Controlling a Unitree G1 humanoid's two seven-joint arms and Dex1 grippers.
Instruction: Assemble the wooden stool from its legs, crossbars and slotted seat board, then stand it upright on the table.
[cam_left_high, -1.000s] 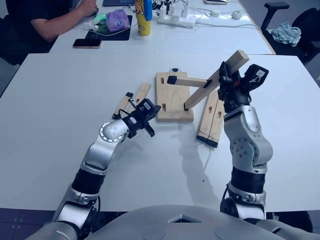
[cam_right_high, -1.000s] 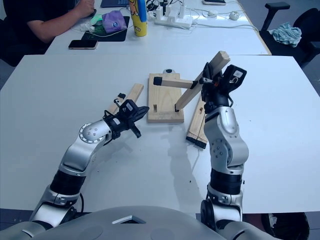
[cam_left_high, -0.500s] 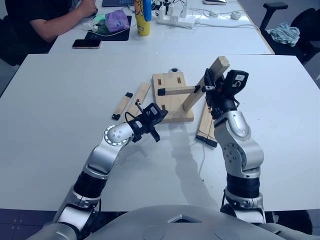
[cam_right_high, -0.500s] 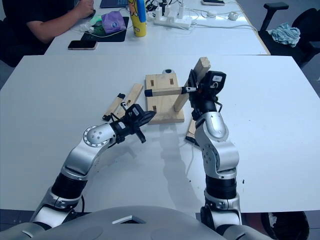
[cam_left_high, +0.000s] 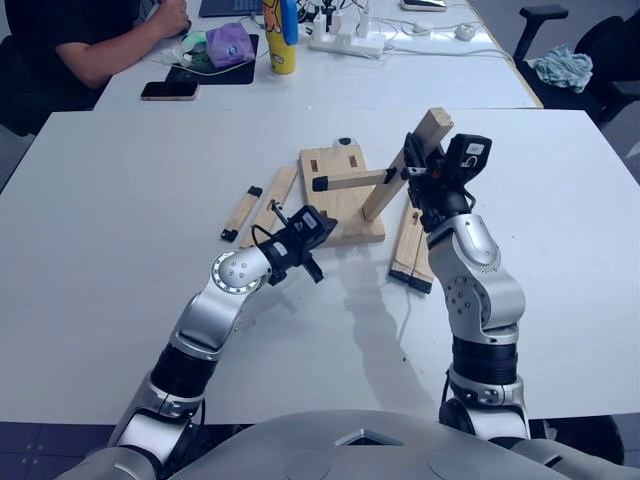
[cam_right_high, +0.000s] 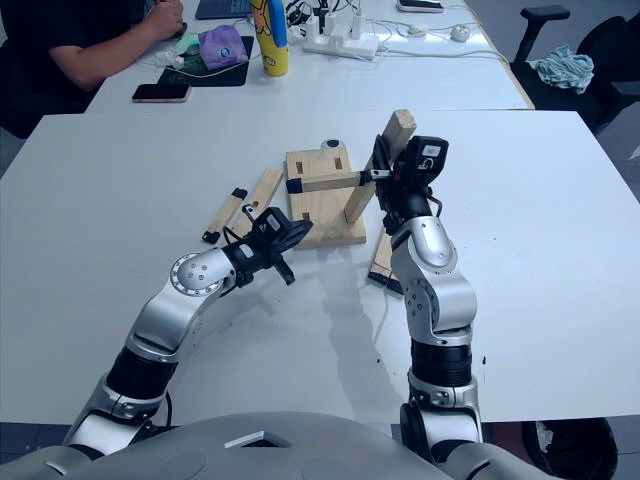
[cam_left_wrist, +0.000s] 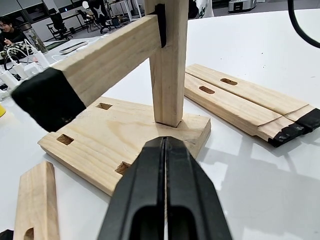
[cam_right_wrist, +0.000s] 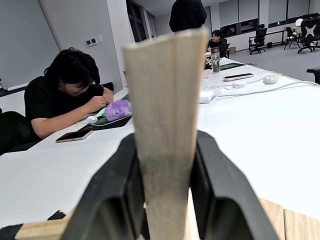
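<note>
One hand (cam_left_high: 418, 172) round leg (cam_left_high: 384, 193) (right, raised)

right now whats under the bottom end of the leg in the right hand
The leg rests its lower end on the slotted seat board, near a corner. The leg itself covers the contact spot, so whether it sits in a slot cannot be seen.

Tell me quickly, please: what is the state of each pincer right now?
Left pincer: closed, holding nothing.
Right pincer: closed on the wooden leg.
</note>
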